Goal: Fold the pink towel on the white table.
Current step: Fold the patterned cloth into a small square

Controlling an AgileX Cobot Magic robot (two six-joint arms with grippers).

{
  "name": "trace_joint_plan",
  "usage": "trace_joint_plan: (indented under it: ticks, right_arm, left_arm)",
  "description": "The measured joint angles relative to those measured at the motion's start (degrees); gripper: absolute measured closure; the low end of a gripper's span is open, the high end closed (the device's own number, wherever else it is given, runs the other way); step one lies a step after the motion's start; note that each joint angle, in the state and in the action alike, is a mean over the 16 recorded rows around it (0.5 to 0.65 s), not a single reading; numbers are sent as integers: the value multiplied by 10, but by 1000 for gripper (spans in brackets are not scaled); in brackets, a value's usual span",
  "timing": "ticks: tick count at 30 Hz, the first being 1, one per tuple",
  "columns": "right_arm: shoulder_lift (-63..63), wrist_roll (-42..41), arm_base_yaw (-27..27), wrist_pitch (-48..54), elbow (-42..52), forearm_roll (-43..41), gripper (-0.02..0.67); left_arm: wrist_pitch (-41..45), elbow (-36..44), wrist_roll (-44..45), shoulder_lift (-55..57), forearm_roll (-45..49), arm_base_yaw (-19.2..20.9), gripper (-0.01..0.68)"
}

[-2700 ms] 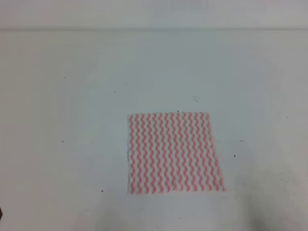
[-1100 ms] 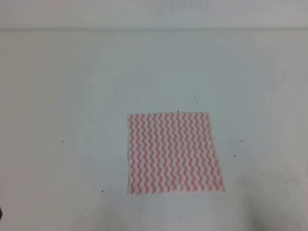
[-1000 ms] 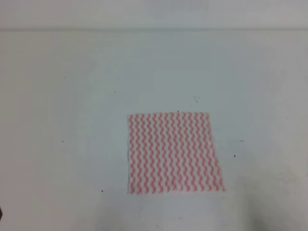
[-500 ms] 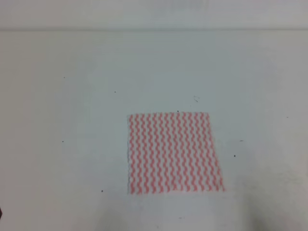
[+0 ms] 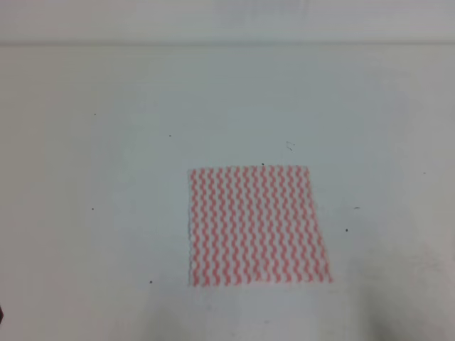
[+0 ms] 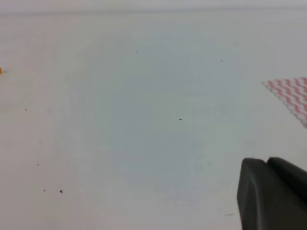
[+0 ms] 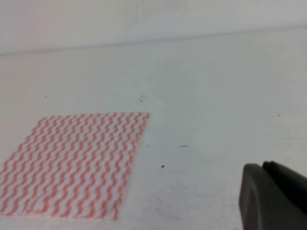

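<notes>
Not started: pink towel point(image 5: 258, 226) lies flat, unfolded on white desk point(image 5: 106, 177). Left tool point(image 6: 276, 196) and right tool point(image 7: 273, 196) well apart from it; grip state can't tell.

The exterior high view looks down from above onto the tabletop point(image 5: 106, 234), facing its far edge, and sees the pink towel point(image 5: 257, 226) whole. The left wrist view sits low and near the tabletop, faces the far edge too, and catches only one corner of the towel at its right border. The right wrist view, also low, sees most of the towel at lower left. All three views share this towel.
</notes>
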Motion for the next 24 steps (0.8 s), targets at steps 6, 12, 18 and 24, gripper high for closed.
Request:
trace_joint_plan:
  ticks: [6,12,18,24]
  right_arm:
    - [0,0,0,-5,-3,1,667]
    - [0,0,0,-26,-2,50,667]
    - [0,0,0,-53,-2,126,667]
    - [0,0,0,-73,-2,235,667]
  left_arm:
    - [-7,0,0,-2,-14,0,677]
    - [-36,0,0,-2,-67,0,677]
    - [-74,0,0,-1,-149,0,677]
    - [-109,0,-3,0,-244,0,677]
